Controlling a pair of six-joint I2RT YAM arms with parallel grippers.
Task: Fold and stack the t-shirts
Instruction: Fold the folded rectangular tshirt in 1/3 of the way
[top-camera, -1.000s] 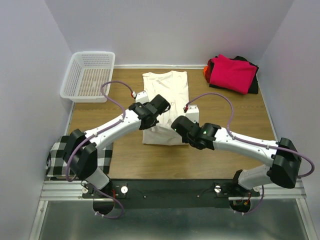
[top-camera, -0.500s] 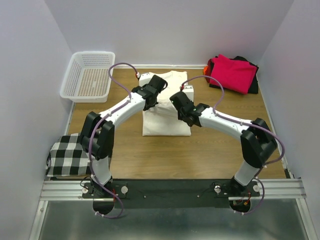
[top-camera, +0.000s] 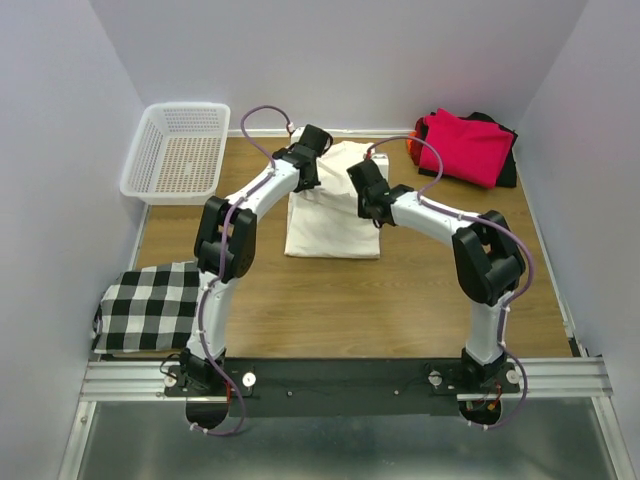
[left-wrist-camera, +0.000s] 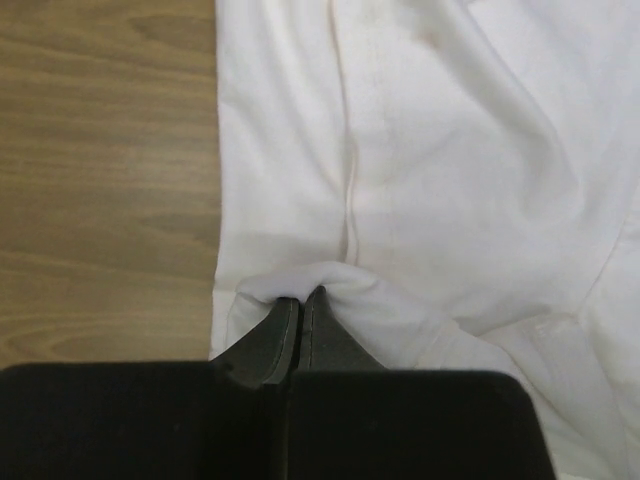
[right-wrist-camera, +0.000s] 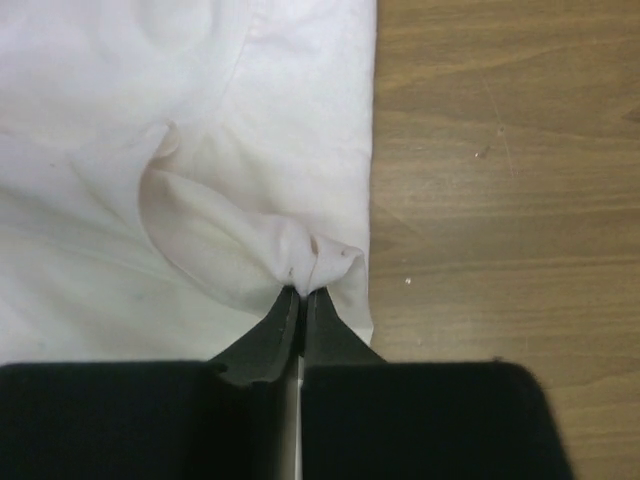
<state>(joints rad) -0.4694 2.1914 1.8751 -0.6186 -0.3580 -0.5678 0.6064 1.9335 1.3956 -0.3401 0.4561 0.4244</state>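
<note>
While both arms reach out over the middle of the wooden surface, the cream t-shirt lies there, its near half flat and its far end gathered up under the two wrists. The left end effector is clenched tight, its jaws pressed together on a small raised fold of cream fabric right at the shirt's left edge, bare wood showing just beside it. Over on the other side, the right end effector is pinched on a bunched twist of the same shirt at its right edge, cloth puckered up between the tips. A seam runs down the fabric in the left wrist view, and soft creases spread away from both grips.

At the far right corner sits the folded pile: the magenta-red t-shirt on top, the black t-shirt showing under it, a sliver of the orange t-shirt at the pile's left side. The white mesh basket stands at the far left, well apart from the shirt, and a black-and-white checked cloth lies at the near left edge.
</note>
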